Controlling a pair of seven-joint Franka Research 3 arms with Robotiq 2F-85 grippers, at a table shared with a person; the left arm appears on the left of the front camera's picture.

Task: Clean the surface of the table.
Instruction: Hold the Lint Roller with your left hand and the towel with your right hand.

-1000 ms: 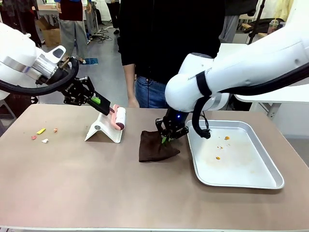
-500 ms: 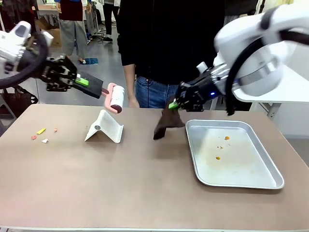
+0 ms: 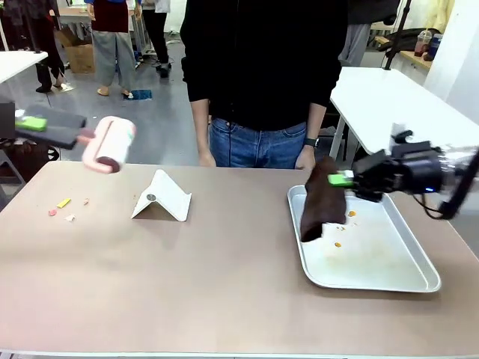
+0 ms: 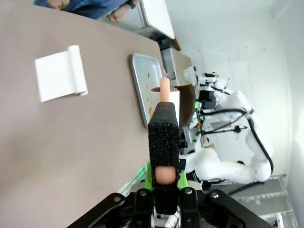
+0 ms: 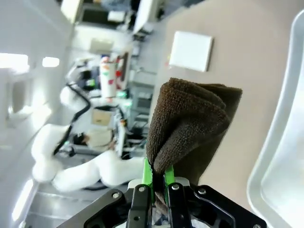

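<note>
The left tool [image 3: 31,123] is clenched on the black handle of a lint roller [image 3: 109,144] and holds it in the air over the far left of the table [image 3: 224,277]. The roller's pink and white head points toward the middle of the scene. In the left wrist view the handle stands straight up between the green pads [image 4: 148,176], with the pink neck showing at its tip.

The right tool [image 3: 343,179] is clamped on the top fold of a brown cloth [image 3: 320,200], which hangs down over the left part of a metal tray [image 3: 397,278]. Whether the cloth's lower end touches the tray cannot be told. In the right wrist view the cloth bunches upward out of the pinched jaws.

The tray lies on the right side of the taupe table and has a few orange crumbs [image 3: 339,244] in it. A white folded stand [image 3: 162,199] sits left of centre, toward the far edge. Small coloured scraps [image 3: 63,208] lie near the table's left end. A person [image 3: 262,75] in black stands at the far side, hands at the table's edge.
</note>
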